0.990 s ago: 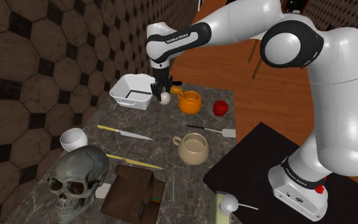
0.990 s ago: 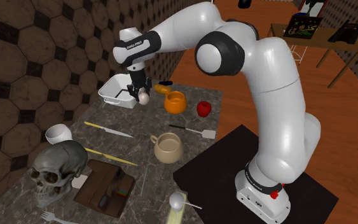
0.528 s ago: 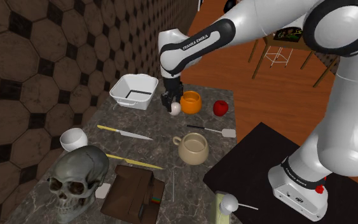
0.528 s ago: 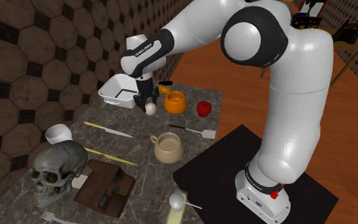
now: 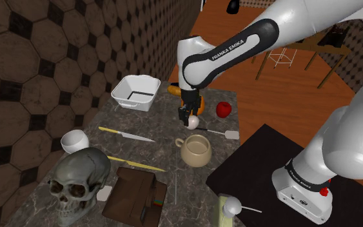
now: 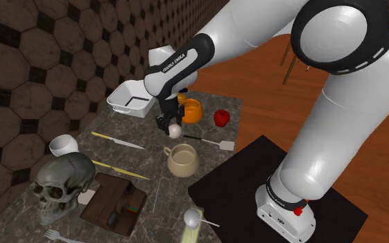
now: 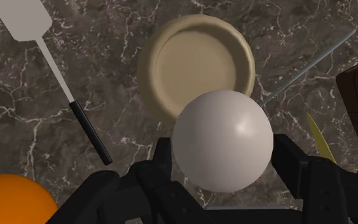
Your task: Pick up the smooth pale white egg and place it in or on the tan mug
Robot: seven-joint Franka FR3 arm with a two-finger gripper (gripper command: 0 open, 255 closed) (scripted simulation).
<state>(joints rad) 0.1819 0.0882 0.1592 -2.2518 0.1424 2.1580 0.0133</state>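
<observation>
The gripper (image 7: 224, 153) squeezes the white egg (image 7: 225, 127) by its round sides, up in the air near the tan mug (image 7: 196, 63), and the egg looks light, smooth, slippery and easy to crack.

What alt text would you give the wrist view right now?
The black gripper clasps a white egg above the marble table, with the open tan mug just beyond it. A spatula and an orange mug lie nearby.
</observation>
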